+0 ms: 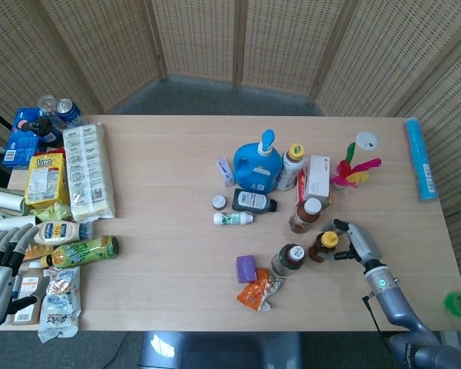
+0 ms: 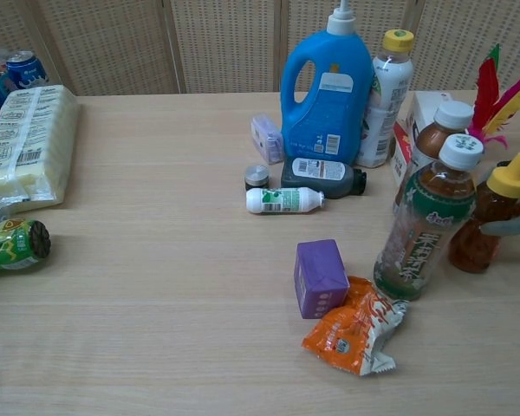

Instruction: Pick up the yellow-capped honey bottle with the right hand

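1. Right hand (image 1: 352,240) is reaching in from the lower right, fingers (image 2: 513,225) wrapping a bottle at their tips.
2. Left hand (image 1: 1,273) is idling, fingers spread, holding nothing.

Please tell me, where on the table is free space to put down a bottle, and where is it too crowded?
Bare room: the wide middle strip of the table between the cracker pack and the blue detergent jug, and the near edge left of the orange snack bag. Crowded: around the honey bottle, where the right hand, tea bottle and brown bottle stand close.
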### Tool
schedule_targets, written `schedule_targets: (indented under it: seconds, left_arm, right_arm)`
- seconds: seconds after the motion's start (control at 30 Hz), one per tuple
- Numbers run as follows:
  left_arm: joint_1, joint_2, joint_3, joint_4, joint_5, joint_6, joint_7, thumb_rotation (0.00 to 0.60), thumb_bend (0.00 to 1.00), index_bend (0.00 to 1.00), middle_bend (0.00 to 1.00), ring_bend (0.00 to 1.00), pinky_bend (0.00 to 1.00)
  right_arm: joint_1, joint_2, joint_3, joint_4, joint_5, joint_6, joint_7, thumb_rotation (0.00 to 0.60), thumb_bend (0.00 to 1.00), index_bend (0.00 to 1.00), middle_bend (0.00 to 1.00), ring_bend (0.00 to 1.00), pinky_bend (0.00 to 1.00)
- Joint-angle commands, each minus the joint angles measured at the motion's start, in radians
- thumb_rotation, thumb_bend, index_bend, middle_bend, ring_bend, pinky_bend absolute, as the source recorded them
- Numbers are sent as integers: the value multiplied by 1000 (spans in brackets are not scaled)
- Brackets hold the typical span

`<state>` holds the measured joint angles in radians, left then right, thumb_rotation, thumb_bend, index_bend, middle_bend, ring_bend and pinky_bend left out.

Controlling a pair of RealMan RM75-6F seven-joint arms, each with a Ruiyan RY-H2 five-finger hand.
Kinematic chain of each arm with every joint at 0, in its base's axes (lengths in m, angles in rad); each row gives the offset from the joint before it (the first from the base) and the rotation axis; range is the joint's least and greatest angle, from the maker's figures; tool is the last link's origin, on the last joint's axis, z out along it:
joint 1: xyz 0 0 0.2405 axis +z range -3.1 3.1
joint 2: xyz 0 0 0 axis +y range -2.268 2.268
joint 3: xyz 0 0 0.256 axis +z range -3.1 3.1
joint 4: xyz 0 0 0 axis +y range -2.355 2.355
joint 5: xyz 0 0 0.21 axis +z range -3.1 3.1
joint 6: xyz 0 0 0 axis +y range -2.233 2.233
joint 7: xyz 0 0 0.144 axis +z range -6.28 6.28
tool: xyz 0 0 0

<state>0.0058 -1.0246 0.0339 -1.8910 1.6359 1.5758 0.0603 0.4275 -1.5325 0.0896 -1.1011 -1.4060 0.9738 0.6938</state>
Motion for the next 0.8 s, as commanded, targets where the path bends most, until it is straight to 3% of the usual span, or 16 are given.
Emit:
schedule_targets:
  seconds: [0.03,0.17,0.4,0.8]
  left_arm:
    - [0,1,-1,-1,-2,-1,3,600,378,0,0,0,0]
    - [0,-1,-2,-1,-6,-3,4,600,378,0,0,0,0]
    - [1,-3,-3,5,-14,-7,1,600,380,0,0,0,0]
    - [-8,-15,-7,14,-17,-22,-3,600,378,0,0,0,0]
  right_arm:
    - [3,-13,8,20,8,0,10,600,97,514,748,450,470]
    - [6,-23,15,44,16,-6,22,600,100,628,856,558,553]
    - [9,-23,34,80,32,-14,54,600,106,710,985,696,645]
    - [-9,48,70,54,56,19,69,600,109,743,1000,737,698]
